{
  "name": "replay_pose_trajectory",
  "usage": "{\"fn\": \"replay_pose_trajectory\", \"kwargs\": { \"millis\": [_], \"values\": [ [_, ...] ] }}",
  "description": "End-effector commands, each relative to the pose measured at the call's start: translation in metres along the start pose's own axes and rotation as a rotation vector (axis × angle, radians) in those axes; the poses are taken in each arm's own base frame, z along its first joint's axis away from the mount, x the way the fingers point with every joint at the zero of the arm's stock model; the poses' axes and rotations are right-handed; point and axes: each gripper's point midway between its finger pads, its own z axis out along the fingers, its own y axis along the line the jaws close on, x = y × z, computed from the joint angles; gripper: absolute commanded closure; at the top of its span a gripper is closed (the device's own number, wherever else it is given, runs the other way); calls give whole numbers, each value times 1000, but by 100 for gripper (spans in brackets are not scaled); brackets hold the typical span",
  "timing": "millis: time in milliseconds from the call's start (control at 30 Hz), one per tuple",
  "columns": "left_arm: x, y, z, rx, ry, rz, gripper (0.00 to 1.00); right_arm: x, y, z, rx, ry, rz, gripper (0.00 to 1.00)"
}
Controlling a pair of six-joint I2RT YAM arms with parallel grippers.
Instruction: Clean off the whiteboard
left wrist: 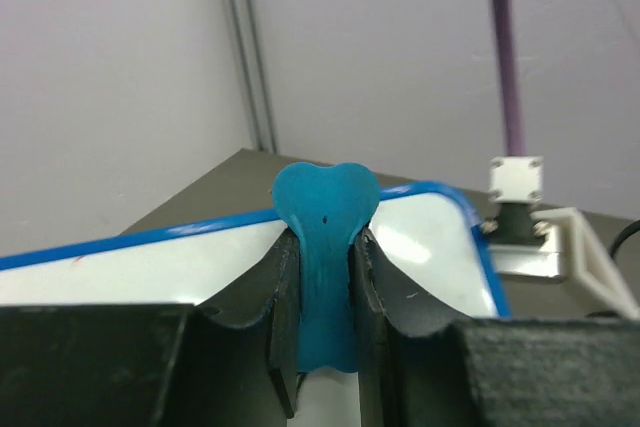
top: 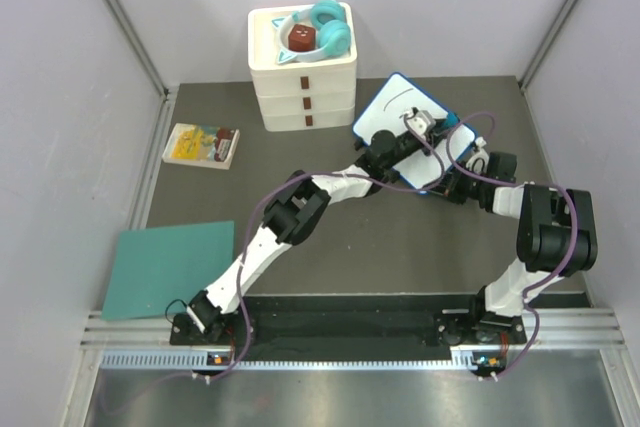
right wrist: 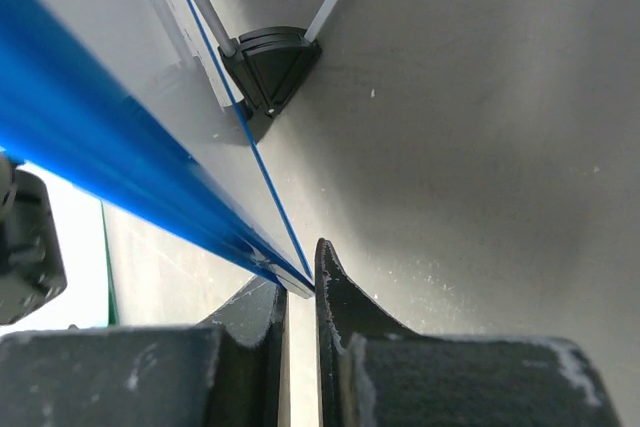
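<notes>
Clamping whiteboard (right wrist: 100, 162) rim, right gripper (right wrist: 305, 282), seen from wrist and top; left gripper (left wrist: 325, 239) pinches eraser (left wrist: 326, 197).

No readable text, booklet (top: 201, 144) print too small

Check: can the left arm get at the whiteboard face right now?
Likely yes: left jaws, shut on a blue heart-shaped piece, hang just over the whiteboard face with nothing between. The right jaws pinch only its blue rim.
</notes>
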Motion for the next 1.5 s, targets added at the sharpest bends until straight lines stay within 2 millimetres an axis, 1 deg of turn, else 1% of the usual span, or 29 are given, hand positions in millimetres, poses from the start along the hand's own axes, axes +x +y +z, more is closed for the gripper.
{"fn": "replay_pose_trajectory", "kwargs": {
  "millis": [0, 67, 100, 133, 167, 200, 233, 333, 400, 433, 500, 533, 567, 633, 700, 733, 800, 833, 900, 967, 1067, 1100, 1167, 1233, 1267, 1333, 1400, 1467],
  "values": [
    [8, 45, -17, -60, 126, 94, 100, 94, -4, -10, 31, 287, 141, 100],
    [10, 45, -17, -28, 173, 147, 100, 95, -4, -10, 32, 289, 141, 100],
    [18, 45, -19, -1, 220, 179, 98, 94, -4, -10, 33, 287, 140, 100],
    [22, 36, -19, 60, 229, 187, 98, 94, -4, -10, 31, 287, 139, 100],
    [17, 36, -15, 80, 224, 211, 96, 95, -4, -10, 31, 288, 140, 100],
    [23, 32, -17, 110, 251, 210, 94, 94, -4, -10, 32, 286, 139, 100],
    [20, 27, -14, 157, 241, 220, 93, 94, -3, -10, 32, 285, 138, 100],
    [21, 17, -12, 222, 222, 224, 95, 94, -4, -11, 33, 285, 138, 100],
    [18, 8, -12, 250, 201, 178, 100, 95, -3, -11, 32, 286, 139, 100],
    [19, 4, -12, 271, 196, 162, 100, 94, -3, -11, 31, 284, 135, 100],
    [19, -13, -15, 346, 188, 135, 100, 94, -3, -10, 32, 285, 136, 100],
    [22, -16, -19, 364, 197, 124, 100, 94, -3, -10, 30, 286, 137, 100],
    [20, -19, -21, 380, 189, 128, 100, 94, -3, -11, 31, 287, 138, 100],
    [22, -21, -26, 394, 204, 132, 100, 94, -3, -10, 30, 286, 138, 100],
    [28, -19, -32, 407, 242, 151, 100, 94, -3, -10, 30, 286, 137, 100],
    [28, -16, -34, 407, 259, 163, 100, 95, -3, -11, 31, 287, 139, 100],
    [34, 0, -37, 356, 298, 194, 100, 94, -3, -10, 30, 287, 136, 100],
    [34, 8, -36, 329, 305, 201, 100, 94, -3, -10, 30, 286, 137, 100],
    [36, 27, -37, 260, 321, 214, 100, 94, -3, -10, 29, 286, 135, 100],
    [37, 51, -35, 161, 335, 232, 100, 94, -3, -10, 31, 285, 134, 100],
    [39, 78, -36, 82, 350, 243, 100, 94, -3, -10, 33, 286, 135, 100],
    [40, 83, -37, 64, 353, 253, 100, 94, -3, -10, 31, 286, 135, 100],
    [41, 101, -40, 9, 364, 277, 100, 94, -3, -10, 29, 286, 133, 100],
    [44, 113, -44, -20, 376, 288, 100, 94, -2, -11, 29, 285, 133, 100],
    [45, 124, -47, -45, 386, 291, 100, 94, -2, -11, 29, 285, 132, 100],
    [50, 133, -49, -58, 396, 294, 99, 94, -2, -11, 29, 285, 133, 100],
    [58, 145, -57, -68, 427, 291, 98, 94, -2, -11, 28, 284, 131, 100],
    [60, 151, -62, -56, 435, 282, 97, 94, -2, -11, 30, 284, 132, 100]
  ]
}}
